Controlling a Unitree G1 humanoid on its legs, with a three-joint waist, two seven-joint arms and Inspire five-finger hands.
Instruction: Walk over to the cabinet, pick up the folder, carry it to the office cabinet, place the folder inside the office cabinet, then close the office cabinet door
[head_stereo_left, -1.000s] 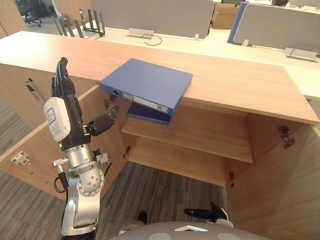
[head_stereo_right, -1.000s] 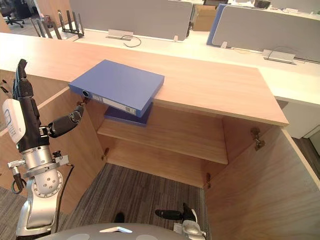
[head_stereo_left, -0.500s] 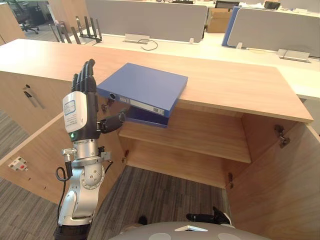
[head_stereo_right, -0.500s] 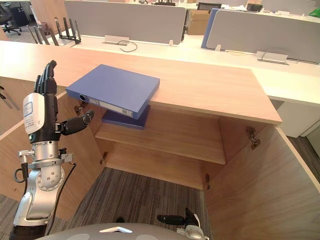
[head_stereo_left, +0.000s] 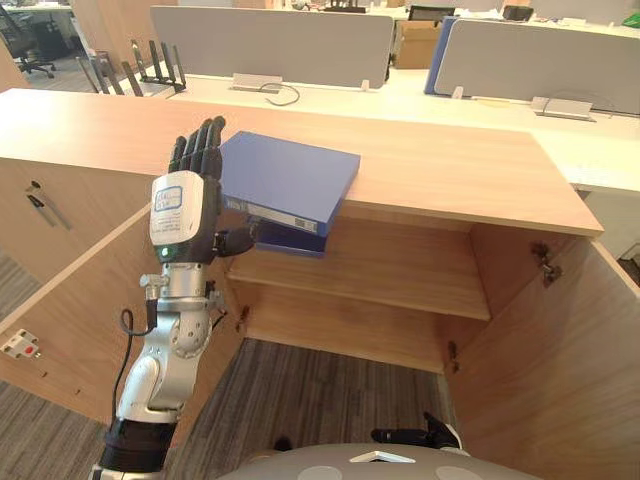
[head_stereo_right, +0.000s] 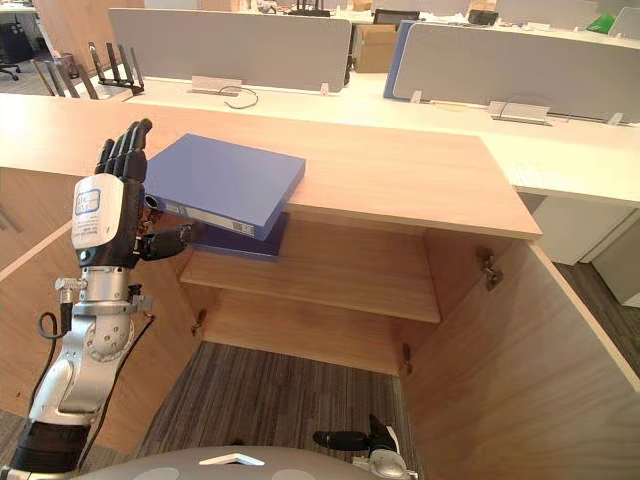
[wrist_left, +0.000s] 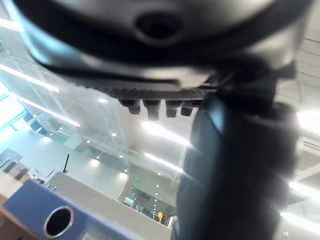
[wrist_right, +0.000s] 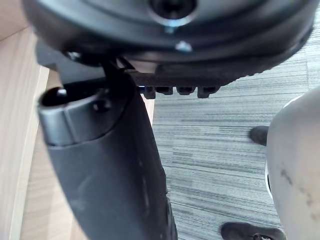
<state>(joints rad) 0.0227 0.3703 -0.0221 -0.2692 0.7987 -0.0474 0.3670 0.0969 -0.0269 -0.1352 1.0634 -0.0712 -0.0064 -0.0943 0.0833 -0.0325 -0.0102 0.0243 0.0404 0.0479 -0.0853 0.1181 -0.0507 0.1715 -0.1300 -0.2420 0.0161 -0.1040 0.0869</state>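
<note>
The left hand (head_stereo_left: 185, 205), open and empty at centre-left, should put thumb under and fingers over the overhanging edge of the folder (head_stereo_left: 295, 175) before closing.

Reference: cabinet (head_stereo_left: 450, 175). Folder (head_stereo_left: 290, 178) lies on its top, left part, front edge overhanging the open compartment. Second folder (head_stereo_left: 292, 241) on the inner shelf (head_stereo_left: 400, 275), directly below. Left door (head_stereo_left: 70, 300) and right door (head_stereo_left: 560, 370) swung out. Left hand (head_stereo_left: 190, 200) raised just left of the folder. Desk (head_stereo_left: 330, 95) behind the cabinet
</note>
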